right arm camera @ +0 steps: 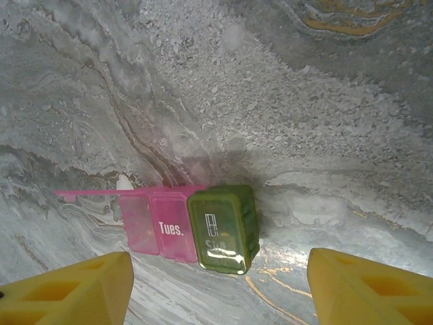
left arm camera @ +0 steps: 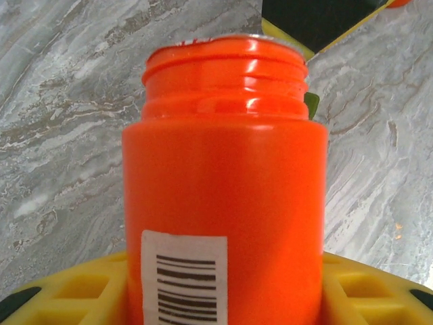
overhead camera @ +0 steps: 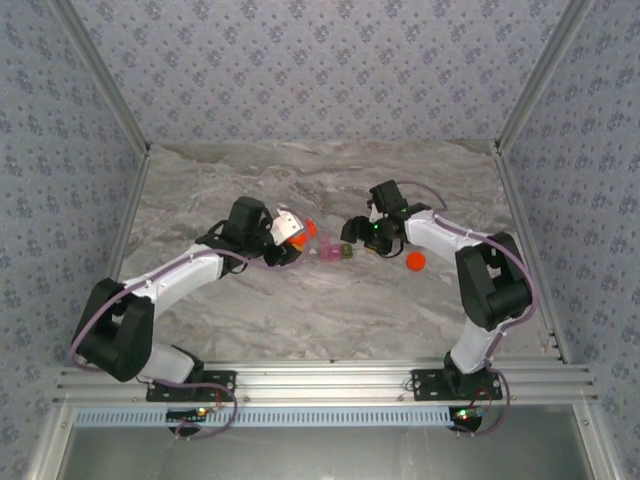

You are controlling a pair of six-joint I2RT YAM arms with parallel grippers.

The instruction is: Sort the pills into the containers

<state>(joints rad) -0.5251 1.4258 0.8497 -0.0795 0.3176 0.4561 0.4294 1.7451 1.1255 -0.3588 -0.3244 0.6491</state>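
The containers (right arm camera: 196,227) lie on the marble table, a pink compartment marked "Tues." joined to an olive-green one (right arm camera: 223,229) whose lid is closed. A thin pink lid flap (right arm camera: 101,193) sticks out to the left. My right gripper (right arm camera: 218,263) hovers over them, open, its yellow fingers (right arm camera: 74,291) well apart on either side. My left gripper (left arm camera: 223,288) is shut on an orange-red bottle (left arm camera: 223,176) with an uncapped mouth and a barcode label. From above, the bottle (overhead camera: 298,235) tilts toward the containers (overhead camera: 336,250), just left of them. The pills are out of view.
An orange-red cap (overhead camera: 416,262) lies on the table to the right of my right gripper (overhead camera: 360,234). Patterned walls enclose the table on three sides, and a metal rail (overhead camera: 320,380) runs along the near edge.
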